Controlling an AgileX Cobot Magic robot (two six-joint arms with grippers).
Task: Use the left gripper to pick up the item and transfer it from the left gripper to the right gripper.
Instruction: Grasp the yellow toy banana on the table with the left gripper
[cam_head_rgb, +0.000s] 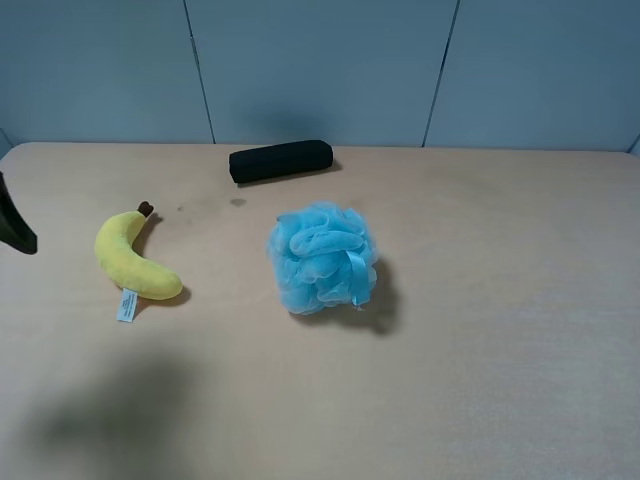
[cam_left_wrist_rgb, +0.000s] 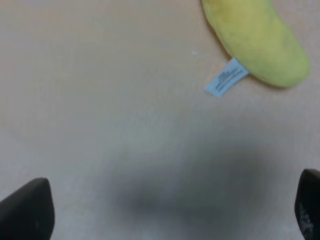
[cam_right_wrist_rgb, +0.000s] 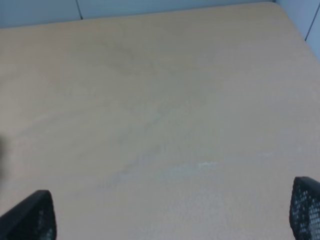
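Observation:
The item, a yellow plush banana with a dark brown stem tip and a small white tag, lies on the left of the table. In the left wrist view the banana and its tag lie ahead of my left gripper, which is open and empty and apart from them. Only a black part of the left arm shows at the left edge of the exterior view. My right gripper is open and empty over bare table. It is out of the exterior view.
A fluffy blue bath puff sits mid-table. A black oblong case lies at the back near the grey-blue wall. The tan table runs bare to the right. The arm's shadow falls at the front left.

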